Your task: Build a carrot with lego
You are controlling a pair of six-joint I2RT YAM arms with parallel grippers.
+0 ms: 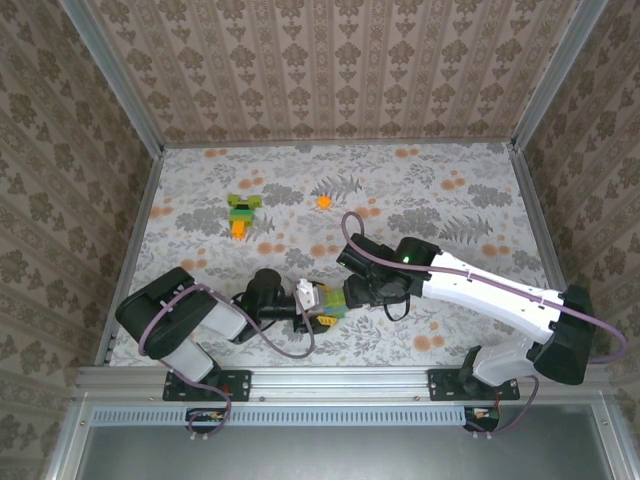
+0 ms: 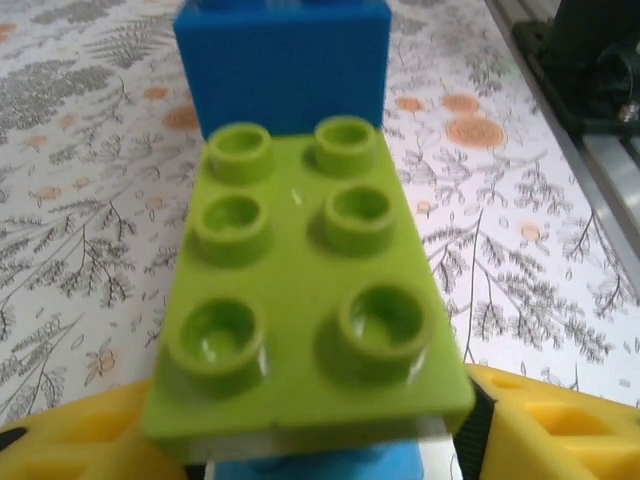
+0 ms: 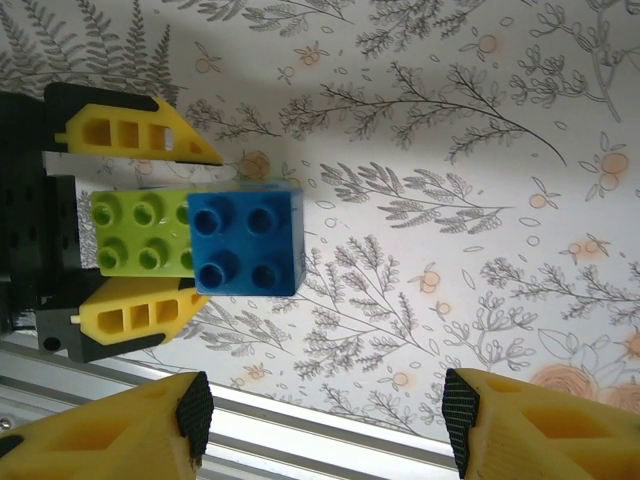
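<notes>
A lime brick (image 2: 305, 290) with a blue brick (image 2: 283, 65) stuck on its far end lies between the yellow fingers (image 2: 560, 430) of my left gripper (image 2: 310, 440). Seen from the right wrist, the lime brick (image 3: 140, 235) has a gap to the upper finger (image 3: 140, 135), so the left gripper (image 3: 208, 228) stands open around it, with the blue brick (image 3: 245, 240) at its tips. My right gripper (image 3: 328, 420) hangs open above them, holding nothing. In the top view both grippers (image 1: 310, 300) (image 1: 358, 292) meet near the front edge. The carrot (image 1: 242, 214) lies at the back left.
A loose orange brick (image 1: 323, 201) lies right of the carrot. The metal front rail (image 3: 330, 445) runs in front of my right gripper. Patterned walls enclose the floral table (image 1: 450, 200) at the back and both sides.
</notes>
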